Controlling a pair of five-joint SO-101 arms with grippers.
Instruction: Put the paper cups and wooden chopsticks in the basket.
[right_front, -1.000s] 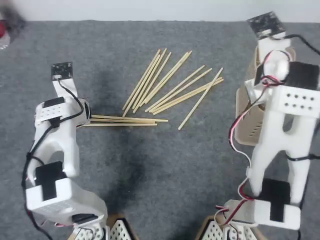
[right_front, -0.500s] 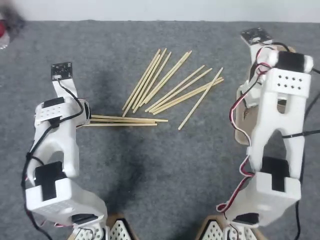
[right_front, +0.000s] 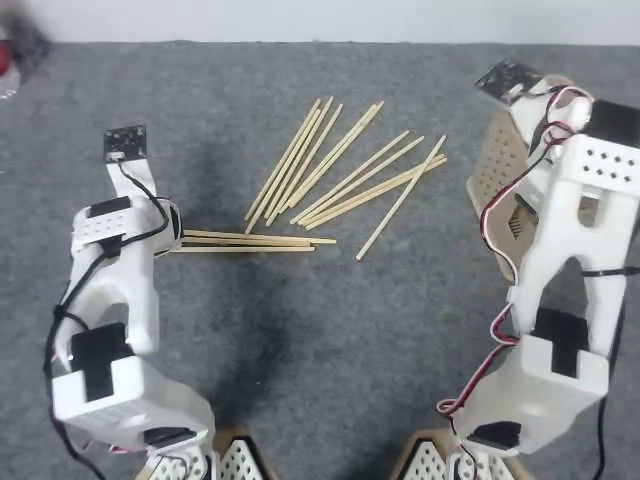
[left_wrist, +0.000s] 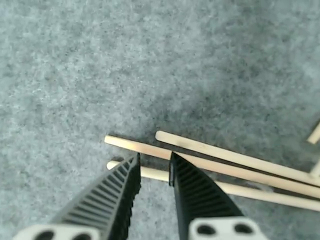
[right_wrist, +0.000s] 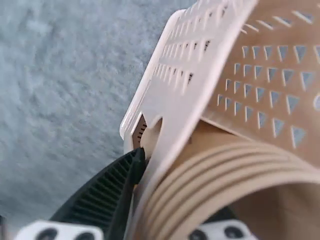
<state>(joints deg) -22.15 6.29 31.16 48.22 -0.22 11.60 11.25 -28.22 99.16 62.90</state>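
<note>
The left gripper (left_wrist: 153, 161) has its jaws slightly apart, tips over three wooden chopsticks (left_wrist: 225, 160) at centre left of the high view. The main chopstick pile (right_front: 298, 170) lies upper centre on the grey surface (right_front: 300, 350). The right gripper (right_wrist: 145, 160) has its jaws clamped on the wall of the basket (right_wrist: 240, 60) at upper right. Stacked paper cups (right_wrist: 215, 170) sit inside the basket.

Near the table's (right_front: 330, 330) left edge, the white left arm (right_front: 110, 290) aims its black left gripper (left_wrist: 153, 159) downward, jaws narrowly parted. The white right arm's (right_front: 570, 250) right gripper (right_wrist: 146, 162) clamps a beige perforated basket (right_wrist: 200, 85).

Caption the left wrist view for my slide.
Left tool, slightly open, poised over wooden chopsticks on grey carpet.
</note>
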